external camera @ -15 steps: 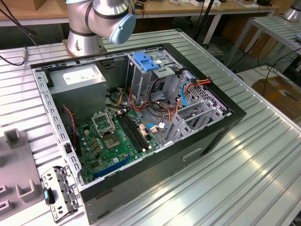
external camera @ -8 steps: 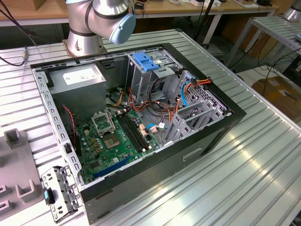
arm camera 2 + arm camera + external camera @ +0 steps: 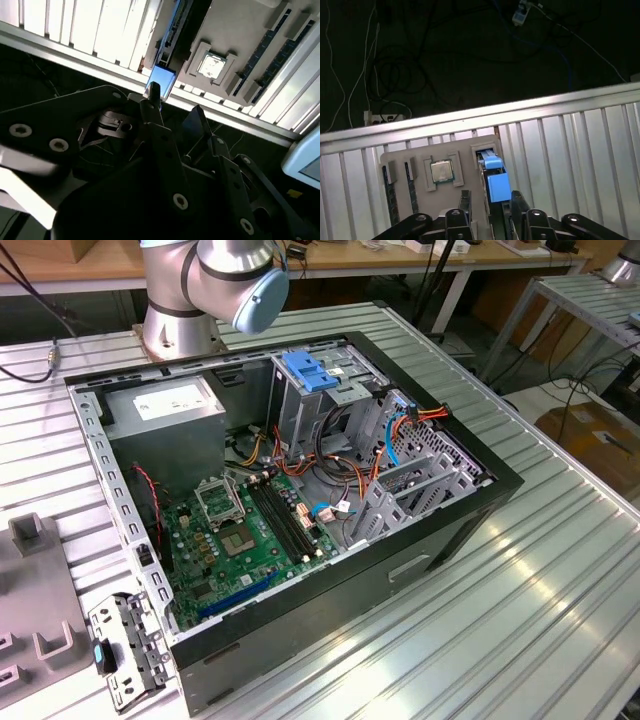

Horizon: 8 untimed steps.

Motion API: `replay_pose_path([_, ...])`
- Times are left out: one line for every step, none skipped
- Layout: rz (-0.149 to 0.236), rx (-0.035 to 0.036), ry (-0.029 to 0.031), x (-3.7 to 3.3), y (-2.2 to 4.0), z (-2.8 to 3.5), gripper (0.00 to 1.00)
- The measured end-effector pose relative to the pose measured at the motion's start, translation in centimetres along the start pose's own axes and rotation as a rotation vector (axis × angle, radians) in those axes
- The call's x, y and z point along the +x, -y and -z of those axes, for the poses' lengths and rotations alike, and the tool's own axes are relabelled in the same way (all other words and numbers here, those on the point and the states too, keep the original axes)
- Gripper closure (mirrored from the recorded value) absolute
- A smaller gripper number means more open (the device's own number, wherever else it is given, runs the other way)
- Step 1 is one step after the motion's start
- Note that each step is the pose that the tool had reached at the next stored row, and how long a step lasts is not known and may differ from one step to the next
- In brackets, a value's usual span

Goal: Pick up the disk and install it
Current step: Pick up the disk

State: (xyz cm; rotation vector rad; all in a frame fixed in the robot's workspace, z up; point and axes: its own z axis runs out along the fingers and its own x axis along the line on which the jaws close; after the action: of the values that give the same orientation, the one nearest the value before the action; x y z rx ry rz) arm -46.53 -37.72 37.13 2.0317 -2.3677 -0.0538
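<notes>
Gripper (image 3: 491, 196) was over the grey fixture tray (image 3: 420, 152), pointing down at the disk (image 3: 498, 186). The fingers (image 3: 465, 199) were spread wider than the blue carrier frame, one on each side of it, with nothing clamped. The far finger looked just beside the blue edge and the near one was apart from it. Couldn't tell whether either was actually touching.

The disk sat on edge in its tray slot, blue carrier facing up and the dark body below it. In the second wrist view, the disk (image 3: 162, 80) showed just past the fingertips of the gripper (image 3: 175, 102), lined up with the gap between them.

A CPU (image 3: 441, 171) sat in the pocket next to the disk slot, and two RAM sticks (image 3: 390, 187) lay beyond it.

The tray rested on the ribbed aluminium table (image 3: 570, 150), close to its edge, with dark floor and cables past that.

In the exterior view:
- The open PC case (image 3: 450, 530) was mid-table.
- The arm base (image 3: 180, 320) was at the case's 11 o'clock.
- The tray (image 3: 50, 650) was at the case's 8 o'clock.
- A metal bracket (image 3: 125, 655) with a small blue tab lay flat between the tray and the case.
- Inside the case, the motherboard (image 3: 250, 530) was toward 7 o'clock.
- The grey drive cage (image 3: 300, 415) with its blue handle was at 12 o'clock.
</notes>
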Motion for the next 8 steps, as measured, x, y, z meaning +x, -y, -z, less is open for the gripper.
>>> replay_pose_path([0.023, -0.0001, -0.0009, 0.00, 0.01, -0.14, 0.55])
replay_pose_path([0.040, 0.0002, -0.0015, 0.00, 0.01, -0.24, 0.55])
replay_pose_path([0.058, 0.0009, -0.0022, 0.00, 0.02, -0.34, 0.55])
replay_pose_path([0.068, 0.0020, -0.0024, 0.00, 0.02, -0.40, 0.55])
replay_pose_path([0.075, 0.0035, -0.0025, 0.01, -0.01, -0.48, 0.55])
replay_pose_path([0.078, 0.0049, -0.0025, 0.01, -0.06, -0.59, 0.55])
replay_pose_path([0.080, 0.0061, -0.0012, 0.03, -0.12, -0.73, 0.55])
replay_pose_path([0.083, 0.0065, 0.0002, 0.04, -0.15, -0.78, 0.55])
